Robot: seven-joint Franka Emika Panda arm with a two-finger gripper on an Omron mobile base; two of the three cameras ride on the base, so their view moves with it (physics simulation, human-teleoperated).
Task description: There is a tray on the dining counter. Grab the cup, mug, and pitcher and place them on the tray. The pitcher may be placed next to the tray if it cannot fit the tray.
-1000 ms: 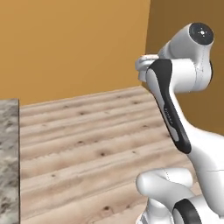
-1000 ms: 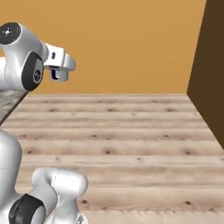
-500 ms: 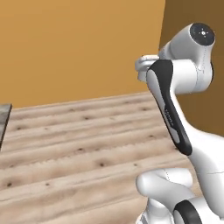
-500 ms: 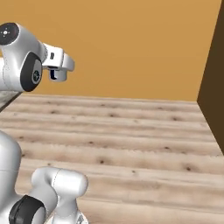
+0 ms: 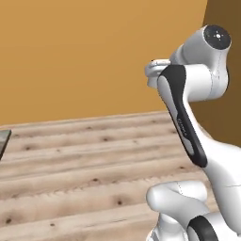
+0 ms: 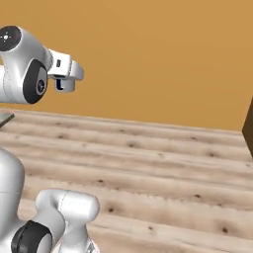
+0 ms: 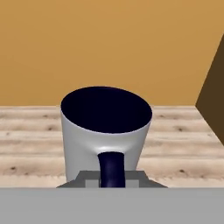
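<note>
A light grey mug [image 7: 105, 131] with a dark inside hangs upright in front of the hand camera, its dark loop handle [image 7: 111, 168] facing the hand. My gripper [image 7: 111, 178] is shut on that handle. From the right base view the gripper [image 6: 63, 85] is held high beside the arm's shoulder, well above the floor. In the left base view the hand [image 5: 153, 70] peeks out behind the upper arm. The tray, cup and pitcher are out of view.
A wooden plank floor [image 6: 158, 173] runs to an orange wall [image 5: 84, 56]. A thin sliver of a grey counter edge [image 5: 3, 141] shows at the far left. A dark brown panel [image 7: 212, 96] stands on the right.
The whole picture has shifted: the base has turned, so the speckled counter has slid out at the left and the brown panel toward the right. The arm's pose and grip look unchanged.
</note>
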